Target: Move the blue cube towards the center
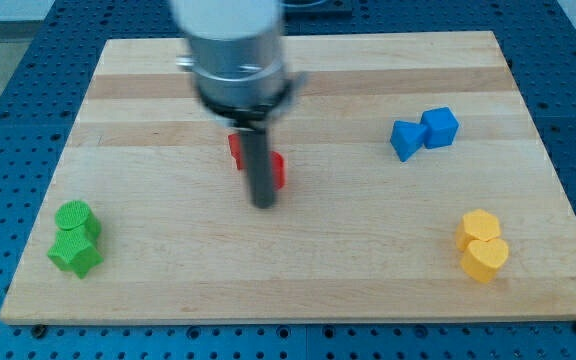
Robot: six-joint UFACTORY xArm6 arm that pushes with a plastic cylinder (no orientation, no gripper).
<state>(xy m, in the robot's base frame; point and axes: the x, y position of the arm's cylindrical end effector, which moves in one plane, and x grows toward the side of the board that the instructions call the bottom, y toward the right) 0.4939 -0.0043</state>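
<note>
Wooden surface (298, 260) on blue pegboard | my tip (263, 204) centre frame, beside red block (277, 170) | blue cube (440, 127) upper right, touching second blue block (406, 139), well apart, unapproached | claw: none fitted, state cannot tell

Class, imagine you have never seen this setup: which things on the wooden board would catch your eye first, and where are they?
The big grey blurred arm housing at the view's top centre dominates, with its dark rod ending at my tip, right in front of a red block. Two blue blocks sit touching at upper right. Green blocks lie at lower left, yellow ones at lower right.
</note>
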